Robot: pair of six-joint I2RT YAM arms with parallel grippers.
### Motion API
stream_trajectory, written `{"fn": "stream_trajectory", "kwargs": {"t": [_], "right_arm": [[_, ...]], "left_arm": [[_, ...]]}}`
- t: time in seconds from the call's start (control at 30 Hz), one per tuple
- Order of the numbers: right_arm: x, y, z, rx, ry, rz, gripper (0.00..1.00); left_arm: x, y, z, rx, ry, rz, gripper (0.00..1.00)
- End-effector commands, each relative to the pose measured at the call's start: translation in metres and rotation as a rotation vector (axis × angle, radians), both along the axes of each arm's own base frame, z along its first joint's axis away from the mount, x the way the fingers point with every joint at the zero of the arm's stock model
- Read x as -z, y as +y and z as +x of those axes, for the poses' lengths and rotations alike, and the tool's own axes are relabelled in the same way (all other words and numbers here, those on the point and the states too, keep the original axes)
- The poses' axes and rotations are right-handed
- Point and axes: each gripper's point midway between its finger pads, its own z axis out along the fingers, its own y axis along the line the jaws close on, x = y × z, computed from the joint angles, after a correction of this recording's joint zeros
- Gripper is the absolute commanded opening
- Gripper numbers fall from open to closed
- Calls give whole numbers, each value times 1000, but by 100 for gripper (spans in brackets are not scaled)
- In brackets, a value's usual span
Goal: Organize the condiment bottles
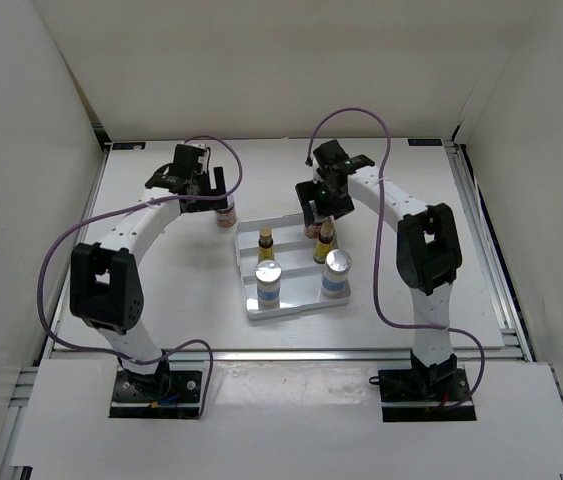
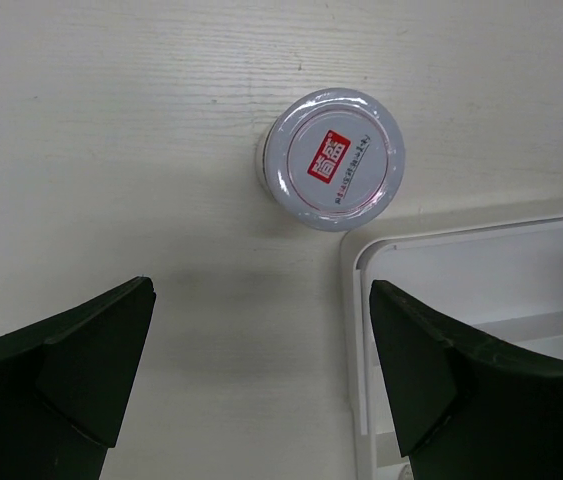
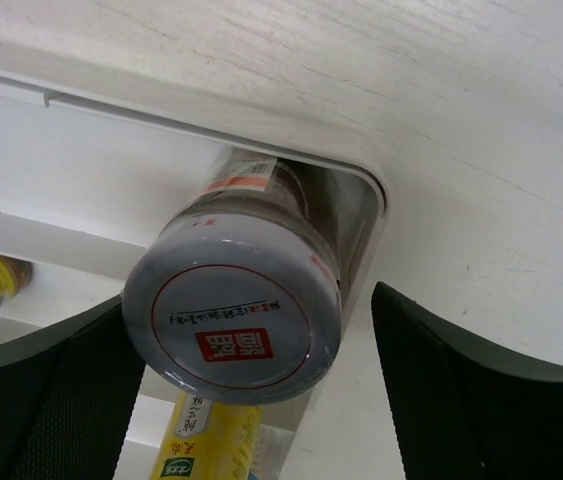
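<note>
Left gripper (image 2: 261,290), jaws apart, is hovering over jar (image 2: 333,160) just outside tray (image 2: 351,290); right gripper (image 3: 249,300), jaws apart, is straddling second jar (image 3: 231,315) inside tray.

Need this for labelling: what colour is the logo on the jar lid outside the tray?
Red, white characters; jar lid shows best in left wrist view.

table (image 2: 111,150): white, matt, faint grain, looks like painted wood | tray (image 2: 353,330): white plastic, smooth, slight sheen | jar lid (image 2: 333,158): pale, smooth, glossy, printed | jar (image 3: 233,312): clear glossy wall, paper label | near-left bottle cap (image 1: 268,273) + near-right bottle cap (image 1: 336,260): silver, metal-look, shiny | bottle label (image 3: 211,440): yellow, paper-look | left fingers (image 2: 71,360): black plastic, matt
</note>
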Motion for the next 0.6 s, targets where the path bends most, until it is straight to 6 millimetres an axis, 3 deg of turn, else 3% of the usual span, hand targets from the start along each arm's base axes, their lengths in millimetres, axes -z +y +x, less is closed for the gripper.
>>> {"fn": "stream_trajectory", "kwargs": {"t": [0.0, 0.1, 0.2, 0.27, 0.33, 0.37, 0.43, 0.47, 0.57], "right_arm": [[-40, 1, 14, 22, -98, 26, 94], [-62, -2, 18, 32, -142, 50, 100], [-110, -19, 26, 86, -218, 107, 100], [-128, -25, 25, 103, -242, 143, 100], [-156, -38, 25, 134, -291, 177, 100], [-160, -44, 23, 152, -296, 183, 100], [-172, -51, 16, 163, -308, 227, 100], [-174, -54, 13, 177, -300, 244, 100], [-183, -57, 8, 185, -298, 307, 100]], "left_arm": [[-22, -15, 19, 12, -73, -84, 99], [-25, -24, 30, 30, -91, -97, 99], [-21, -33, 40, 45, -85, -103, 99], [-6, -36, 43, 59, -54, -96, 99], [-4, -37, 50, 66, -54, -89, 99], [10, -38, 51, 65, -25, -82, 99], [12, -39, 58, 71, -27, -76, 99], [24, -39, 58, 71, -3, -71, 96], [29, -44, 63, 83, 7, -84, 83]]}}
